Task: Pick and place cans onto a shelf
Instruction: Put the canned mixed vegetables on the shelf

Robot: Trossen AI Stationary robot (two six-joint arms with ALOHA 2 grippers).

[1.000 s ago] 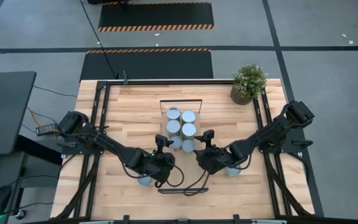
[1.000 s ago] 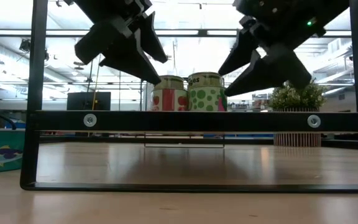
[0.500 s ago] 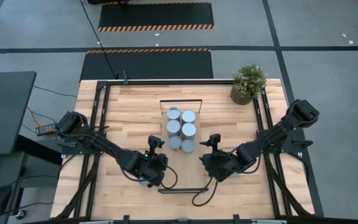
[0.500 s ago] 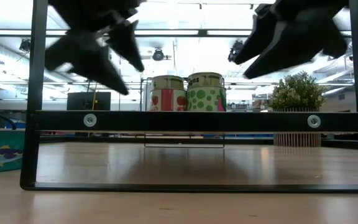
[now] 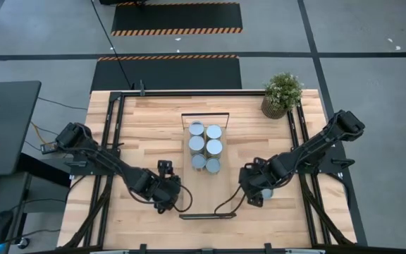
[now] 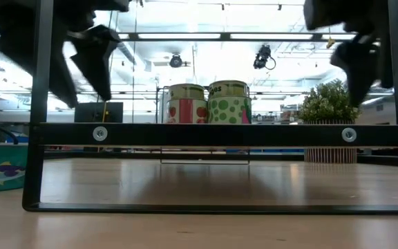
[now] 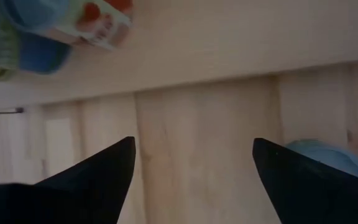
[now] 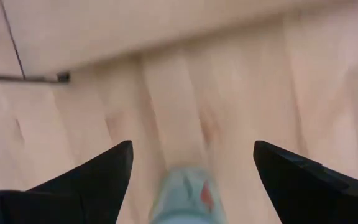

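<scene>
Both arms have swung away from the six cans (image 5: 205, 147) on the shelf (image 5: 205, 120). The left gripper (image 7: 191, 180) and right gripper (image 8: 191, 180), both spread wide and empty, now each hang near a loose can (image 8: 185, 199), ready to pick.

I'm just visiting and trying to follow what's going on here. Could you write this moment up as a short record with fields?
table: wooden top, two dark arms working over it
shelf: near the middle
cans on shelf: six, in two rows
loose cans: two on the table, one near each gripper
left gripper: open, empty, over bare wood
right gripper: open, above a loose can
plant: at a far corner
</scene>
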